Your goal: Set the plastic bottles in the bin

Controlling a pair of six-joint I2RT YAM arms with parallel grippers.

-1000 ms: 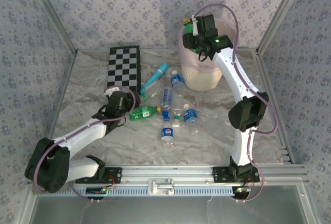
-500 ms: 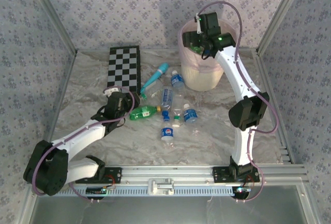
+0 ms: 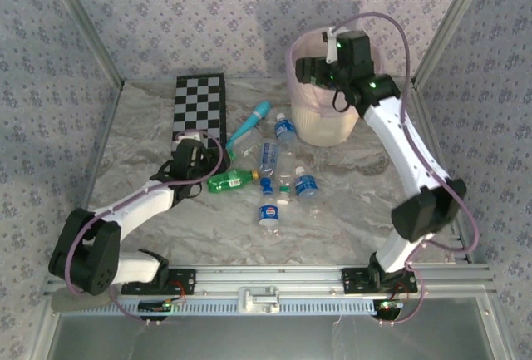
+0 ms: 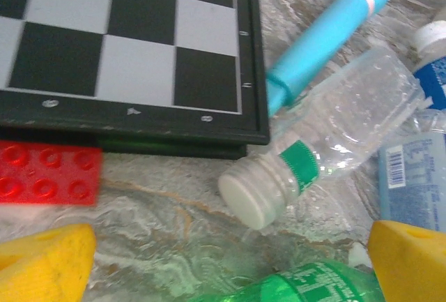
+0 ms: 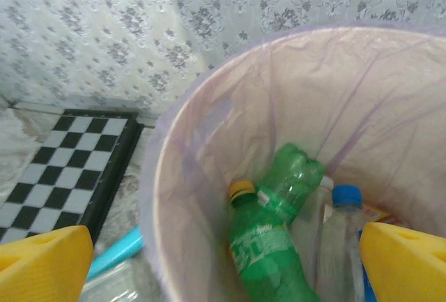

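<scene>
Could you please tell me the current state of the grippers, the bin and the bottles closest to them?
Bin: upright, lined, partly filled.
Right gripper: open, empty, over the bin.
Left gripper: open, empty, above the table.
Green bottle in the bin: capped, leaning inside.
Clear bottle by the checkerboard: capped, crumpled, on its side.
Green bottle on the table: capped, on its side.

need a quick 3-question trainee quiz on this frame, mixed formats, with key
1. True or false: the right gripper has its jaws open over the bin.
2. The labelled green bottle in the bin has a cap that is: A blue, B yellow, C white.
3. What red thing lies beside the checkerboard?
Key: 1 true; 2 B; 3 a studded toy brick.
</scene>
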